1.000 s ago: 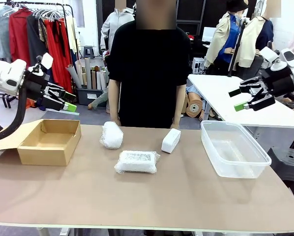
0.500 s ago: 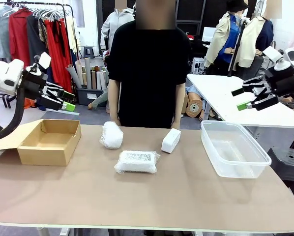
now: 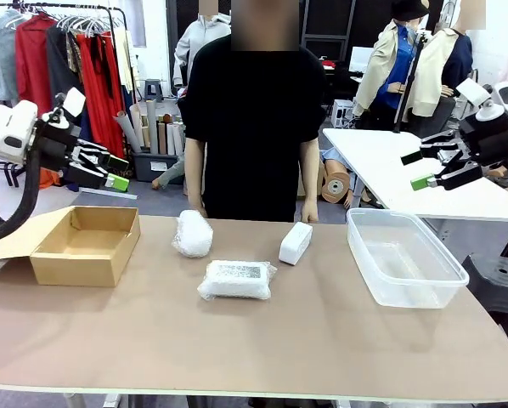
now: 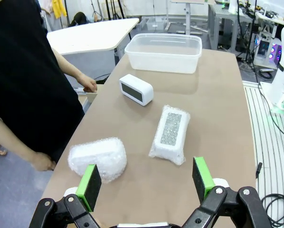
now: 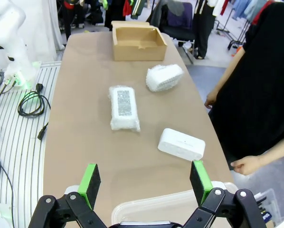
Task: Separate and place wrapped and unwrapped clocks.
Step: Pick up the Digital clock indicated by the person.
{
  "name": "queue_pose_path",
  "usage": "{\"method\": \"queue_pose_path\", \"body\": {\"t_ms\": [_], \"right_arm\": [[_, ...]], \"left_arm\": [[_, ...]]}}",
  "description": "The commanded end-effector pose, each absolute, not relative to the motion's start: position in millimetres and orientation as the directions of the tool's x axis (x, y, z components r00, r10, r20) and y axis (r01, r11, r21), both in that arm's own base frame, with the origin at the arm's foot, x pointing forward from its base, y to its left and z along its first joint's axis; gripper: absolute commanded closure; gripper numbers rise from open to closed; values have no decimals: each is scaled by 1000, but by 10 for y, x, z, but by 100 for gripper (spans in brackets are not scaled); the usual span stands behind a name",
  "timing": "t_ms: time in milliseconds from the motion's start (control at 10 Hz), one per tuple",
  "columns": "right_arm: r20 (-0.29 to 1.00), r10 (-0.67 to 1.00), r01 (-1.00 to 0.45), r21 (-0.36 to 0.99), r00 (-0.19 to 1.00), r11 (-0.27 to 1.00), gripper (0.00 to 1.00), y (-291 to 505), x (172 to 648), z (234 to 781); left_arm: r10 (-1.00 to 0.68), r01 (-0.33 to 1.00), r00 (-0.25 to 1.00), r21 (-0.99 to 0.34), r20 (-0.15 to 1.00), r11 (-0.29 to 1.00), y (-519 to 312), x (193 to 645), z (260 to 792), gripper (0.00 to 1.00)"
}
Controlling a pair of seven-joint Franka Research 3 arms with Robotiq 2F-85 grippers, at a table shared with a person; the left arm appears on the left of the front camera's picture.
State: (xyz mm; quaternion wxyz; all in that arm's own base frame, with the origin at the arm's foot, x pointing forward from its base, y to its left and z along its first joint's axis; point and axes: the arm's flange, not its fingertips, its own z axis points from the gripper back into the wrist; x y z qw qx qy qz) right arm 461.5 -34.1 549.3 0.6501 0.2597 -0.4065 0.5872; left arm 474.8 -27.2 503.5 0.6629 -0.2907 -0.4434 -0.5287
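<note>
Three clocks lie mid-table. A rounded one in bubble wrap [image 3: 193,233] [image 4: 97,158] [image 5: 164,77] sits at the far left. A flat wrapped one with a speckled label [image 3: 235,280] [image 4: 171,133] [image 5: 123,107] lies nearer the robot. A bare white clock [image 3: 296,242] [image 4: 136,89] [image 5: 181,143] stands by the person, its dark face showing in the left wrist view. My left gripper [image 3: 110,171] [image 4: 146,177] hovers open high above the cardboard box. My right gripper [image 3: 417,170] [image 5: 145,178] hangs open above the clear tub's far side. Both are empty.
An open cardboard box [image 3: 86,244] [image 5: 138,40] sits at the table's left end, a clear plastic tub [image 3: 403,256] [image 4: 165,51] at the right. A person in black [image 3: 256,110] stands at the far edge, hands [image 3: 308,216] low by the table. A white table [image 3: 407,174] stands behind.
Both arms have shifted slightly: the right gripper has drifted a little right and up, the left gripper a little up. The clocks have not moved.
</note>
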Motion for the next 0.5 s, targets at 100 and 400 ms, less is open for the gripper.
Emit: {"method": "queue_pose_path", "body": {"t_ms": [100, 400], "right_arm": [[854, 517, -971, -173, -65, 164, 0, -342, 4639, 5555], [871, 488, -973, -155, -54, 169, 0, -394, 4655, 5543]], "left_arm": [[-391, 959, -4, 114, 921, 259, -247, 4748, 5051, 0], [-365, 957, -15, 120, 931, 265, -201, 4771, 5074, 0]]}}
